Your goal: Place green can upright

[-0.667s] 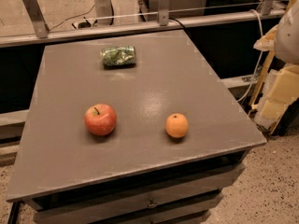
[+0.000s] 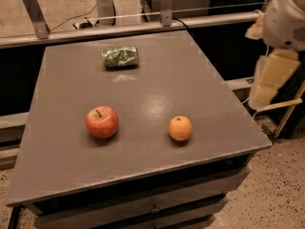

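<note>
The green can (image 2: 120, 57) lies on its side at the far middle of the grey table (image 2: 152, 80), its long axis running left to right. It is dark green with a pale mottled print. My gripper (image 2: 268, 80) hangs off the table's right edge, on the end of the white arm (image 2: 286, 18). It is well to the right of the can and holds nothing that I can see.
A red apple (image 2: 102, 122) sits front left on the table and an orange (image 2: 180, 128) front right. A metal rail with posts (image 2: 167, 6) runs behind the table. The floor lies to the right, below the arm.
The arm and gripper have shifted a little left and up, closer to the table's right edge. The can, apple and orange have not moved.
</note>
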`<state>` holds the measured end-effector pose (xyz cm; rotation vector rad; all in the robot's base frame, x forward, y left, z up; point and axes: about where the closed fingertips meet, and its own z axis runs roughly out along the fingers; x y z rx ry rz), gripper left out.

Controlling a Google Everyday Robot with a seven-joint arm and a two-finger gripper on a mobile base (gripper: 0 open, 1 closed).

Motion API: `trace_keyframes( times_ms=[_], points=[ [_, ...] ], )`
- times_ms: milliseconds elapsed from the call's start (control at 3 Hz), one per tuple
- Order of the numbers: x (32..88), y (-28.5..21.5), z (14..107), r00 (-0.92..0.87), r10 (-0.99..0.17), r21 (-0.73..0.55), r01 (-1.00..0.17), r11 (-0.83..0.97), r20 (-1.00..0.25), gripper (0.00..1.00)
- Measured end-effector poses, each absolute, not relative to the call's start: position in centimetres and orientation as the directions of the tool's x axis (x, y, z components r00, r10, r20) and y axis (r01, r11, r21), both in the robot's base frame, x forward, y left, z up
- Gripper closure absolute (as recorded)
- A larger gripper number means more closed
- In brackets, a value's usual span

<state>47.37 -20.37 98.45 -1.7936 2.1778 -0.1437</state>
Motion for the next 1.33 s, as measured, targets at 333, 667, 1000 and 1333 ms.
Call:
trace_keyframes(
  times_ms=[333,667,1000,1333],
  points=[
    [57.4,-16.5,98.1,-0.035,-0.996,-0.291,-0.955,0.058,-0.083,0.0],
    [66.6,-7.2,97.2,0.14,-0.988,-0.314,-0.943,-0.113,-0.065,0.0],
    [70.9,3.5,98.0,0.293,-0.943,-0.375,-0.901,-0.218,-0.157,0.0],
    [71.4,10.0,97.3,0.356,-0.916,-0.375,-0.887,-0.269,-0.184,0.0]
  ],
)
